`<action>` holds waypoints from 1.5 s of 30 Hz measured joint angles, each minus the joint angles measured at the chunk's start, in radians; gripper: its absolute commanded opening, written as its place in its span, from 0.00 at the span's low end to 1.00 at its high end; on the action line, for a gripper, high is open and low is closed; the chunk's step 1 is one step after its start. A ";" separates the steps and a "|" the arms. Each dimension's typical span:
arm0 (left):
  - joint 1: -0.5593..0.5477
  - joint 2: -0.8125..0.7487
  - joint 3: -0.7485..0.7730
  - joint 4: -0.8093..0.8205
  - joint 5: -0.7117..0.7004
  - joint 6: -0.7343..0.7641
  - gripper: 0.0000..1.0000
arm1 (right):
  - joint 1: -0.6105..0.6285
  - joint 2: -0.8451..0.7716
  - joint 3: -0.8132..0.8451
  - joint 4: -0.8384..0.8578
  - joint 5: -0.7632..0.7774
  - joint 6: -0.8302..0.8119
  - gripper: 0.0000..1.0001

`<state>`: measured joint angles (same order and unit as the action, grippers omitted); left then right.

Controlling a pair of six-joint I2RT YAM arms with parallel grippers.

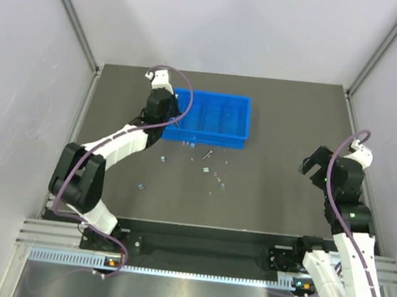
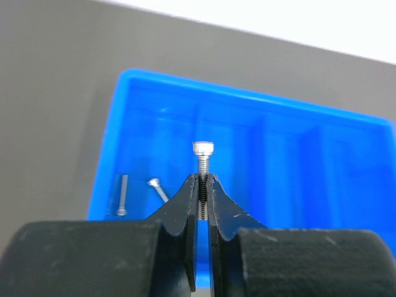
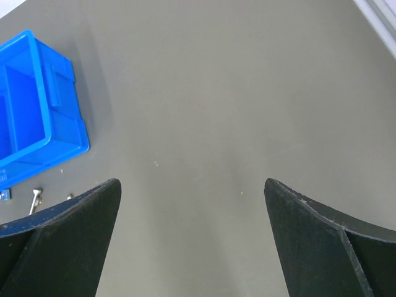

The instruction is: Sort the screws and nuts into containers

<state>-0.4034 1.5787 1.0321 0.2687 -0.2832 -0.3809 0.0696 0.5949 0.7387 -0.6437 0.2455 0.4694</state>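
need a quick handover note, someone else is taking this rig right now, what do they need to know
Left gripper: shut on a screw, which stands upright between the fingertips, over the left end of the blue tray.
Right gripper: open and empty, over bare table to the right of the tray.
Done: two screws lie in the tray's left end section.
Left: drop the held screw, probably in with those two. Then sort the loose pieces scattered on the table in front of the tray. They are too small here to tell screws from nuts.
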 measured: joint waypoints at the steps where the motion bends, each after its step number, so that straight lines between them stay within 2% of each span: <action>1: 0.008 0.022 0.009 -0.004 -0.009 -0.003 0.04 | 0.000 0.004 0.000 0.006 -0.003 0.001 1.00; 8: 0.026 0.143 0.038 -0.039 -0.079 0.011 0.04 | 0.000 0.009 0.000 0.023 -0.004 0.003 0.99; 10: 0.028 0.159 0.045 -0.049 -0.086 0.018 0.09 | 0.000 0.008 0.000 0.023 -0.004 0.002 1.00; 12: 0.029 0.167 0.057 -0.067 -0.093 0.026 0.22 | 0.000 0.008 0.000 0.023 -0.004 0.002 0.99; 14: 0.030 0.167 0.072 -0.085 -0.098 0.031 0.30 | 0.000 0.008 0.000 0.023 -0.005 0.002 1.00; 15: 0.030 0.167 0.082 -0.095 -0.099 0.031 0.40 | 0.000 0.008 0.000 0.023 -0.005 0.000 1.00; 17: 0.030 0.159 0.093 -0.106 -0.089 0.031 0.50 | 0.000 0.008 -0.005 0.029 -0.008 -0.003 1.00; 18: 0.029 0.146 0.094 -0.120 -0.067 0.032 0.61 | 0.000 0.008 -0.009 0.030 -0.011 -0.005 1.00; 19: 0.028 0.132 0.093 -0.135 -0.053 0.033 0.63 | 0.000 0.008 -0.015 0.031 -0.014 -0.005 1.00; 25: -0.022 -0.032 0.063 -0.194 0.076 0.033 0.62 | 0.000 0.008 -0.032 0.030 -0.023 -0.005 1.00; 30: -0.187 -0.167 -0.039 -0.209 0.173 0.056 0.62 | 0.000 -0.003 -0.032 0.030 -0.023 -0.005 1.00; 35: -0.309 -0.127 -0.106 -0.237 0.205 0.078 0.61 | 0.000 -0.008 -0.032 0.030 -0.027 -0.005 1.00; 45: -0.331 0.047 -0.091 -0.248 0.127 0.100 0.59 | 0.000 -0.035 -0.032 0.027 -0.030 -0.005 1.00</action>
<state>-0.7345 1.6253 0.9409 0.0208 -0.1558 -0.2806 0.0696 0.5598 0.7063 -0.6170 0.2157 0.4644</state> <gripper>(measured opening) 0.599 0.996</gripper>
